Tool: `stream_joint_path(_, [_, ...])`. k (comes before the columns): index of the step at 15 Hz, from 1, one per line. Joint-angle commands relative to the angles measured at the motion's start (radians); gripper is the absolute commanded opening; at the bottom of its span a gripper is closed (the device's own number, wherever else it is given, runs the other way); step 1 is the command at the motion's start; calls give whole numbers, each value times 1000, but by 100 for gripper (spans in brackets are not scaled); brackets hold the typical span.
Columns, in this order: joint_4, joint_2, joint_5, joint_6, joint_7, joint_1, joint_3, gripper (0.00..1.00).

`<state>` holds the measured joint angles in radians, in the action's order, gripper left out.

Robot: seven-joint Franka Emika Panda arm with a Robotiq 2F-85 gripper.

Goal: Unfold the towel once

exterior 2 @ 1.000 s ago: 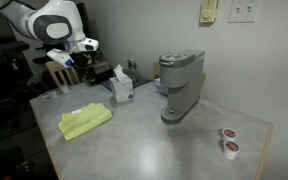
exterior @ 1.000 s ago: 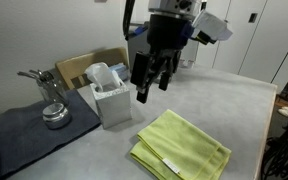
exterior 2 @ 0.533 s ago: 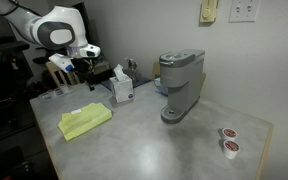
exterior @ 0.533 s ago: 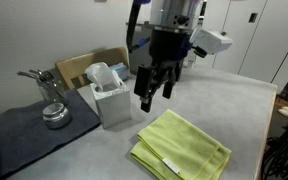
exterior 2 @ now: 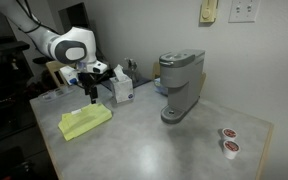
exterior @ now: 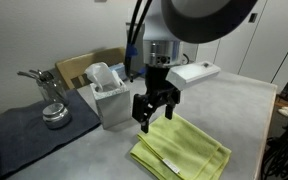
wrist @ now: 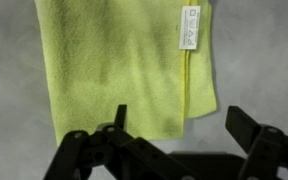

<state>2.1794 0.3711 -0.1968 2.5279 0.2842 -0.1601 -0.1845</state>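
Note:
The lime yellow-green towel (exterior: 181, 146) lies folded flat on the grey table, with a small white tag (wrist: 189, 27) near one edge. It also shows in an exterior view (exterior 2: 86, 120) and fills the upper part of the wrist view (wrist: 119, 60). My gripper (exterior: 154, 116) hangs open and empty just above the towel's far edge, seen too in an exterior view (exterior 2: 90, 92). In the wrist view the two dark fingers (wrist: 179, 125) spread wide over the towel's near corner and touch nothing.
A white box (exterior: 109, 98) with tissue stands next to the towel, also in an exterior view (exterior 2: 122, 88). A dark grey mat (exterior: 29, 130) holds a metal pot (exterior: 54, 115). A grey coffee machine (exterior 2: 181, 85) and two pods (exterior 2: 227, 140) stand farther along.
My gripper has come down toward the towel, from higher up to just over the towel's edge. It stays open. The towel has not moved.

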Motion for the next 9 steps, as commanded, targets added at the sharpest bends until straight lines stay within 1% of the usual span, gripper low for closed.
stream_joint_path(1, [-21,18,-8,-7,4,-19,14,100])
stream_joint_path(3, [-56,46,-9,-18,14,-27,16,100])
stream_joint_path(6, [-69,55,-9,-22,16,-30,18,100])
stream_joint_path(8, [-22,40,-107,75,-151,29,-55,100])
stream_joint_path(9, [-18,43,-137,100,-211,41,-71,100])
